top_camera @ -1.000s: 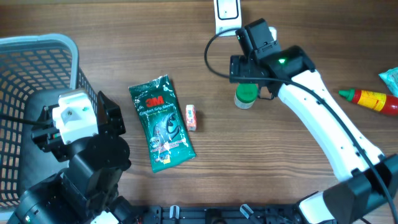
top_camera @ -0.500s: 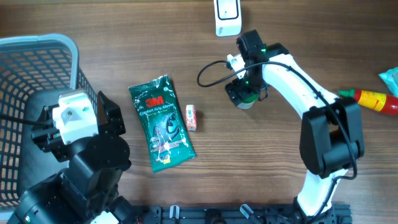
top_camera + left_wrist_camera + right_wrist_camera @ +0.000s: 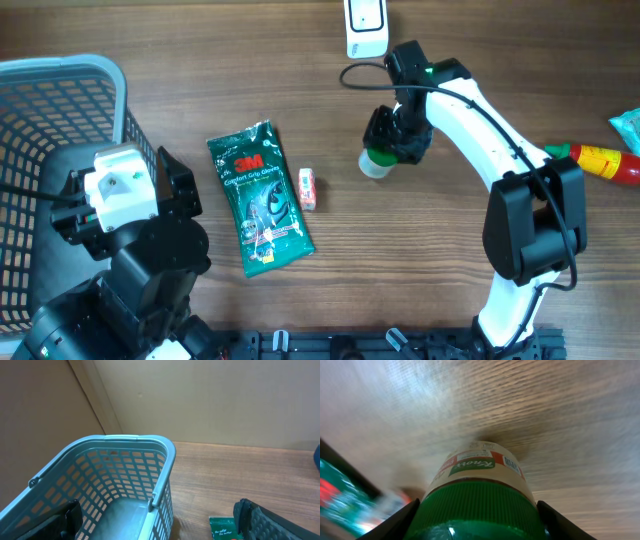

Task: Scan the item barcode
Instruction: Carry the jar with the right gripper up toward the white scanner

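Up close, holding the left hand (image 3: 157, 527) spread wide over the blue basket (image 3: 125, 440). Further out on the bench (image 3: 200, 60), clamping the right hand (image 3: 479, 527) onto both sides of the green lid (image 3: 480, 502) of the Knorr jar (image 3: 374, 166), right of the green glove packet (image 3: 258, 195) and just short of the white scanner (image 3: 364, 25).

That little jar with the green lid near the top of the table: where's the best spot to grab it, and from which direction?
Probably by the green lid of the jar, coming down from above with one finger on each side. The lid is round and ribbed, which should help the grip, and it points up toward the right hand right over it.
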